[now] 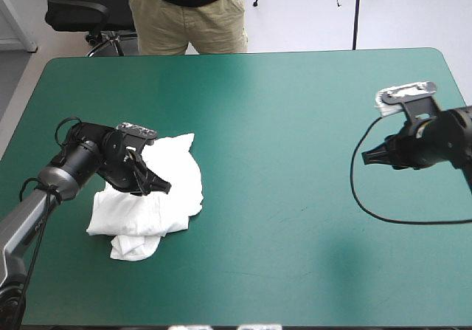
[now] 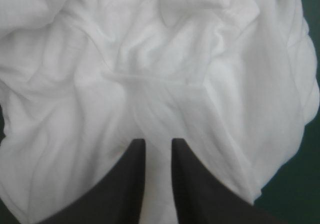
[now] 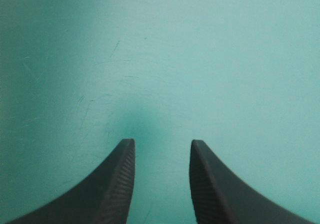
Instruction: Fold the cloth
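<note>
Left hand (image 1: 161, 187) hovers above the crumpled T-shirt (image 1: 181, 171) at the left side of the desk (image 1: 280, 108), nearly pressed together, holding nothing. Right hand (image 1: 366, 155), spread and empty, is well apart.

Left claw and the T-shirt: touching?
Not touching. In the left wrist view the left claw is all but shut, with the white T-shirt below its narrow gap. The high view shows it above the crumpled heap.
</note>
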Controlling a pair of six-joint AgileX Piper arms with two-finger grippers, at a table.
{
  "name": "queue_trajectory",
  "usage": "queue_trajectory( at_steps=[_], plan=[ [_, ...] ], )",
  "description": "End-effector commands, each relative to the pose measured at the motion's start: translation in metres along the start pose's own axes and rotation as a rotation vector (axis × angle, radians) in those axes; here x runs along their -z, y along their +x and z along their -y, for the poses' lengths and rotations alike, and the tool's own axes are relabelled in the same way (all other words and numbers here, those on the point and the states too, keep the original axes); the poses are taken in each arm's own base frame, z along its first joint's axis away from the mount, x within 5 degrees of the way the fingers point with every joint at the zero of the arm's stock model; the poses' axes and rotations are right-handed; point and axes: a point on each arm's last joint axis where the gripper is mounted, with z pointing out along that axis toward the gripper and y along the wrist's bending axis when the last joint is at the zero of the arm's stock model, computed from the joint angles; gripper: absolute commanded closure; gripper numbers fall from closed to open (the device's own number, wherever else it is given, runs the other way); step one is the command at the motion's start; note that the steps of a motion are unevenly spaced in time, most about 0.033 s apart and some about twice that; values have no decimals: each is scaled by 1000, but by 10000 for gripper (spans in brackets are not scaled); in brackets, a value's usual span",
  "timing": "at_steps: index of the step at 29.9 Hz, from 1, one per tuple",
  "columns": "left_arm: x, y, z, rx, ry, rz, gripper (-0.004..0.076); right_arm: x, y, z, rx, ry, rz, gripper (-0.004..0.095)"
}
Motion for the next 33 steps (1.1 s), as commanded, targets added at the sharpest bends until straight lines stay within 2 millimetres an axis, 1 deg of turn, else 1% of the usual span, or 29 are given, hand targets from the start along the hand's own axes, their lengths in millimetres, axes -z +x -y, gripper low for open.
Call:
queue_trajectory(
  at_steps=[1,3,5,6,8,12,16,18,20,23,25,27,29,30,32,33],
  plan=[
    [19,-2,1,14,-1,58,377,43,15,12,-41,53,112,556],
    [19,0,1,14,1,36,265,58,24,14,-59,66,159,557],
    [19,1,1,23,-2,25,195,70,31,15,-63,80,195,557],
    [19,1,1,29,-5,25,171,74,33,16,-66,85,207,557],
    [19,0,1,33,-7,39,165,78,36,16,-66,89,219,561],
    [14,-5,-1,41,-21,66,165,77,35,16,-66,89,217,561],
    [-2,-10,-2,42,-17,19,165,76,35,16,-66,88,214,561],
    [-14,-14,-2,42,-16,2,165,75,34,16,-66,88,211,561],
    [-23,-18,-3,48,-16,-1,165,75,34,16,-66,88,209,561],
    [-32,-23,-4,48,-17,12,178,75,34,16,-65,91,209,561],
    [-38,-26,-4,48,-17,14,204,75,34,17,-64,96,208,561],
    [-45,-27,-4,48,-16,0,253,75,34,17,-63,98,208,561],
    [-51,-27,-4,49,-14,-29,330,75,34,17,-63,100,208,561],
    [-52,-27,-4,52,-8,-36,395,75,34,17,-62,103,208,561],
    [-53,-28,0,56,22,-32,569,75,34,18,-60,111,207,561],
    [-53,-29,2,52,46,-22,682,75,34,18,-59,116,207,561]
  ],
)
